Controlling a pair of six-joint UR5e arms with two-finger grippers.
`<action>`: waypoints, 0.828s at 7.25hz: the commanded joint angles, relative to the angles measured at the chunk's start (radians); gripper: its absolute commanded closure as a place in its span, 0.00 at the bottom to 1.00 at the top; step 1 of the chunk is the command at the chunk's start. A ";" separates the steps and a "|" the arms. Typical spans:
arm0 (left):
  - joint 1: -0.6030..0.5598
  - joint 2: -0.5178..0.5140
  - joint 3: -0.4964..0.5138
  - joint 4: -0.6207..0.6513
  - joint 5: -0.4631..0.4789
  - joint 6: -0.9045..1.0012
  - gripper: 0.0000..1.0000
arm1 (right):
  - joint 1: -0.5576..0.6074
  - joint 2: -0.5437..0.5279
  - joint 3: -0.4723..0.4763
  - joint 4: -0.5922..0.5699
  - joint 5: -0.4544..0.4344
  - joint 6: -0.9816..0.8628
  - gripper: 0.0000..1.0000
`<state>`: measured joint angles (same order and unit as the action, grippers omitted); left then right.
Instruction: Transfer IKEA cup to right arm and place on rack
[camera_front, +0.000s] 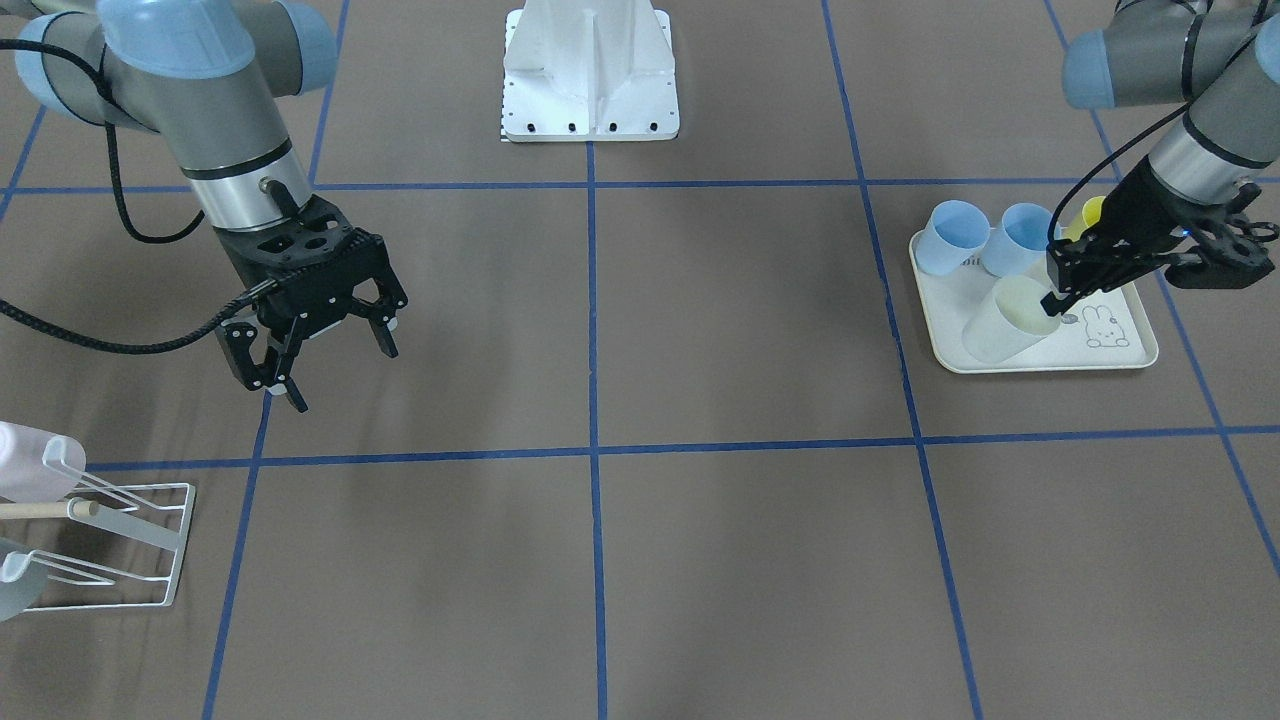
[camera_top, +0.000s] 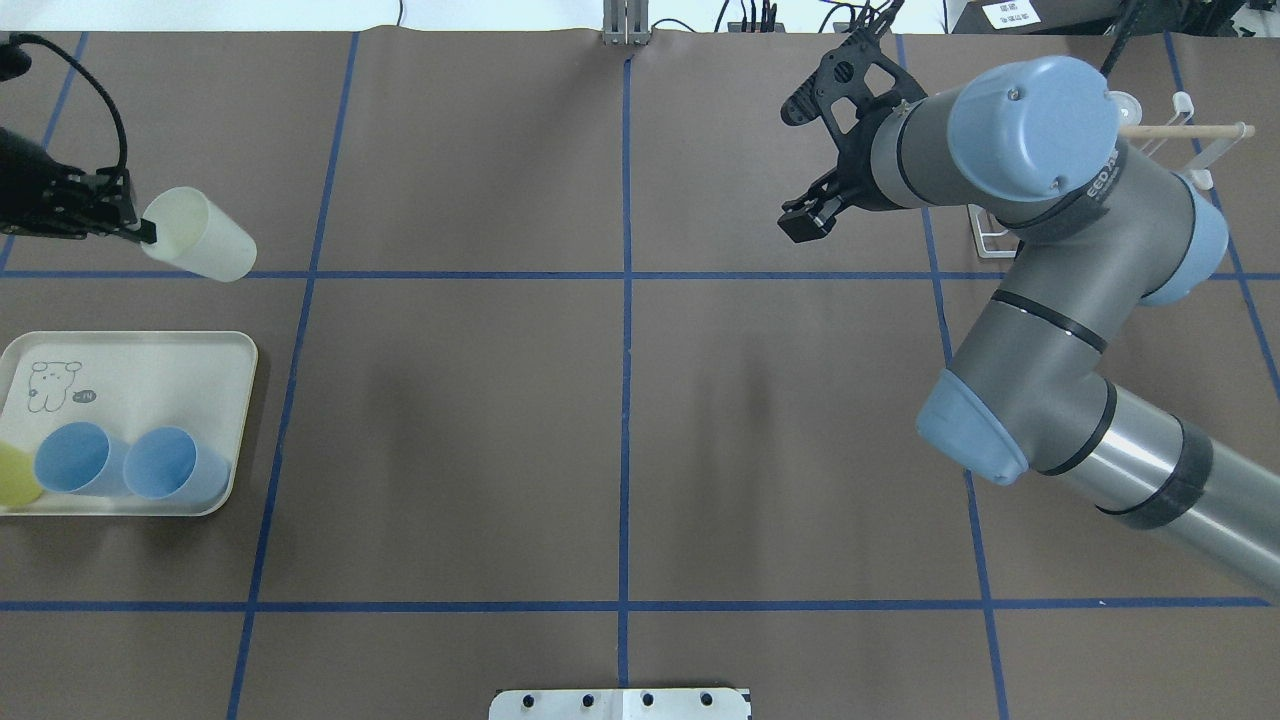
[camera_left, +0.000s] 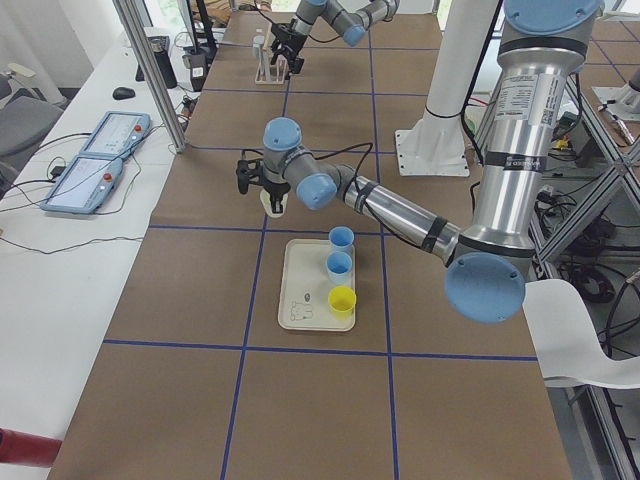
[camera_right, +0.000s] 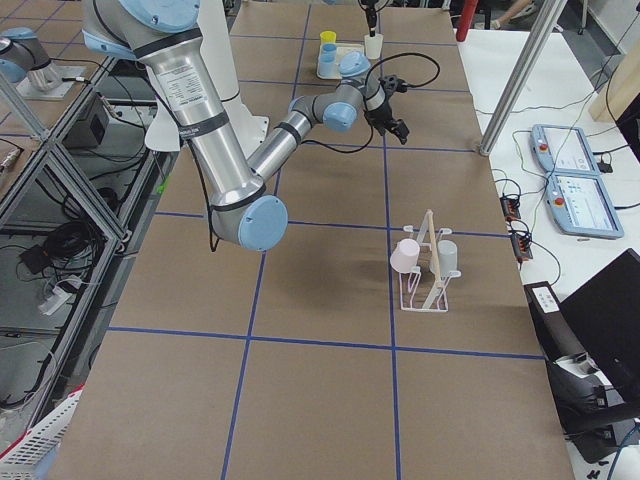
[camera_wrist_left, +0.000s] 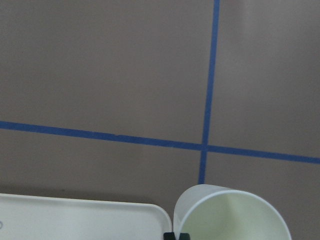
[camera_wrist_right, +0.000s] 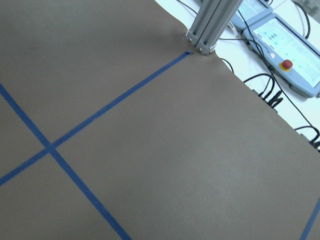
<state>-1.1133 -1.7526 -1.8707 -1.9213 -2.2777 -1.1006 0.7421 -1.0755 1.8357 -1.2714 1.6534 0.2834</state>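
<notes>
Right now the IKEA cup (camera_top: 200, 248) — pale cream, tipped on its side with its mouth toward the gripper that holds it — hangs just past the edge of the tray (camera_top: 215, 345) farthest from the robot, apparently clear of the table. The left gripper (camera_top: 146, 232) has it by the rim only, jaws nearly closed, with one finger inside the mouth. That is a thin hold, so the carry toward the table's middle wants to be slow and level, or the cup may swing on the pinch. The right gripper (camera_front: 322, 352) hangs well apart, fingers spread wide and holding nothing. It should close across the cup's body near the base, away from the left fingers — and the left should let go only once that grasp is firm. Beyond it the rack (camera_front: 140, 545) already carries a pinkish cup (camera_right: 407, 256) and a grey cup (camera_right: 446, 254), so a free prong must be chosen
</notes>
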 joint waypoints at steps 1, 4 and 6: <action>-0.005 -0.154 0.004 0.002 -0.064 -0.299 1.00 | -0.038 0.005 -0.048 0.219 -0.061 0.002 0.01; 0.001 -0.309 0.083 -0.172 -0.137 -0.664 1.00 | -0.091 -0.001 -0.235 0.753 -0.090 0.071 0.01; 0.035 -0.369 0.175 -0.383 -0.174 -0.868 1.00 | -0.124 0.009 -0.246 0.828 -0.089 0.069 0.01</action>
<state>-1.1030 -2.0820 -1.7456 -2.1847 -2.4345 -1.8409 0.6372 -1.0721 1.6036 -0.5008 1.5641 0.3518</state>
